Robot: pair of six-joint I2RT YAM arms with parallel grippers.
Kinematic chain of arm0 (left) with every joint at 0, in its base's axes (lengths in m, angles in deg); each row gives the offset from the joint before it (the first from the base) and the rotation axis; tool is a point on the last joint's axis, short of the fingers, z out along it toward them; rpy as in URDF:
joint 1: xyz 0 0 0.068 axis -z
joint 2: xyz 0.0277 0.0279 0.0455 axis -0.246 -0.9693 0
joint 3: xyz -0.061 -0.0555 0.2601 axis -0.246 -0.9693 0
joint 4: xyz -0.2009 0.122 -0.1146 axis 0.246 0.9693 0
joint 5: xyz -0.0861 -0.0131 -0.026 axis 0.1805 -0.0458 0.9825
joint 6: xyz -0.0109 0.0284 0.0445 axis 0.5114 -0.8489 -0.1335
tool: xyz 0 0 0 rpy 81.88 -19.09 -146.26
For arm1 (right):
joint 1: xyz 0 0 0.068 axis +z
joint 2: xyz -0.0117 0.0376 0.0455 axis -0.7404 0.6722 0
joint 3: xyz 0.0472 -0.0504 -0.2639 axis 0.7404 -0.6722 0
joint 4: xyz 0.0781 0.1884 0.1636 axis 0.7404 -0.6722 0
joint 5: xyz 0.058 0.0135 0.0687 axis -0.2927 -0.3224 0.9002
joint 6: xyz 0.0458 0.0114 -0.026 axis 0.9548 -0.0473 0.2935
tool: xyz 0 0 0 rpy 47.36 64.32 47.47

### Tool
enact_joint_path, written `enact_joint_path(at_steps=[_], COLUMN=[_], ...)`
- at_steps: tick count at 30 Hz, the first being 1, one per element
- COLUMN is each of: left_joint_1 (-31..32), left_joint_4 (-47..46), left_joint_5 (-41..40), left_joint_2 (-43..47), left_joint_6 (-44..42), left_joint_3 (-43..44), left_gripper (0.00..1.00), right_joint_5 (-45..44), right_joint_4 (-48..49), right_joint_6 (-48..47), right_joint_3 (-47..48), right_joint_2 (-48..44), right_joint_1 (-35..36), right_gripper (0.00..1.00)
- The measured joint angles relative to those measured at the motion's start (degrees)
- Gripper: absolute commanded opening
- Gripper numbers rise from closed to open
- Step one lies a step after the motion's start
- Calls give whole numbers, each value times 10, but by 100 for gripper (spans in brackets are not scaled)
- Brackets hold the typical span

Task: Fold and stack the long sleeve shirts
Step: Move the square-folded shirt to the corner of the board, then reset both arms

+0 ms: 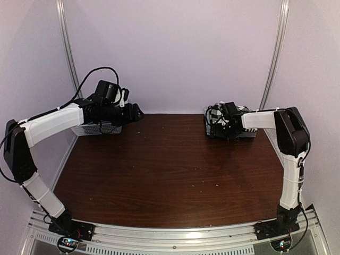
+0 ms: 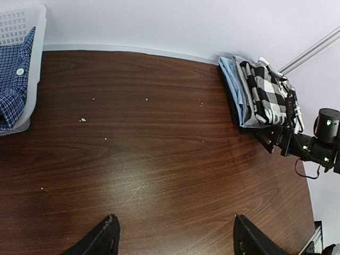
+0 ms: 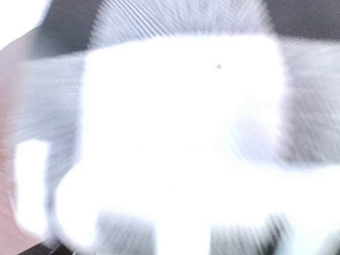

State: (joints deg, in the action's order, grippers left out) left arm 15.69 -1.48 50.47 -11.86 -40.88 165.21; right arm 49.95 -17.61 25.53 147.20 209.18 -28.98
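You're well into the job, by the look of it. At the far right corner of the surface [image 2: 159,149] sits a neat stack of folded shirts [image 2: 255,93]: a light blue shirt [image 2: 231,79] at the bottom, what looks like a grey shirt [image 2: 246,101] above it, and the black-and-white checked shirt [image 2: 268,90] on top. Their edges line up fairly squarely, so I'd count those as done.

What's left is in the white basket [image 2: 37,64] at the far left corner. A blue checked shirt [image 2: 13,79] lies in it unfolded, one button showing. Whether more cloth lies beneath it, you can't tell from here.

Your left gripper [image 2: 174,223] hangs above the surface near the basket, fingers spread wide with nothing between them. Your right gripper [image 2: 279,139] is right at the near edge of the stack, seemingly touching it. Its own camera is washed out to a white blur, and the other views don't show the jaws, so I can't tell whether it is parted or holding cloth.

The middle of the surface carries no shirt. My judgement is that at least one shirt from the basket has yet to be folded and stacked.
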Motion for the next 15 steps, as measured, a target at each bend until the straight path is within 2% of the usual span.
enact_joint_path(at_steps=[8, 15], left_joint_1=[0, 0], left_joint_4=[1, -7], left_joint_5=[0, 10], left_joint_2=[0, 3], left_joint_6=[0, 0], left_joint_3=[0, -12], left_gripper=[82, 87], right_joint_5=[6, 4], right_joint_4=[3, 5], right_joint_6=[1, 6], right_joint_3=[-61, -111], right_joint_2=[-123, -223], right_joint_1=[26, 83], right_gripper=[100, 100])
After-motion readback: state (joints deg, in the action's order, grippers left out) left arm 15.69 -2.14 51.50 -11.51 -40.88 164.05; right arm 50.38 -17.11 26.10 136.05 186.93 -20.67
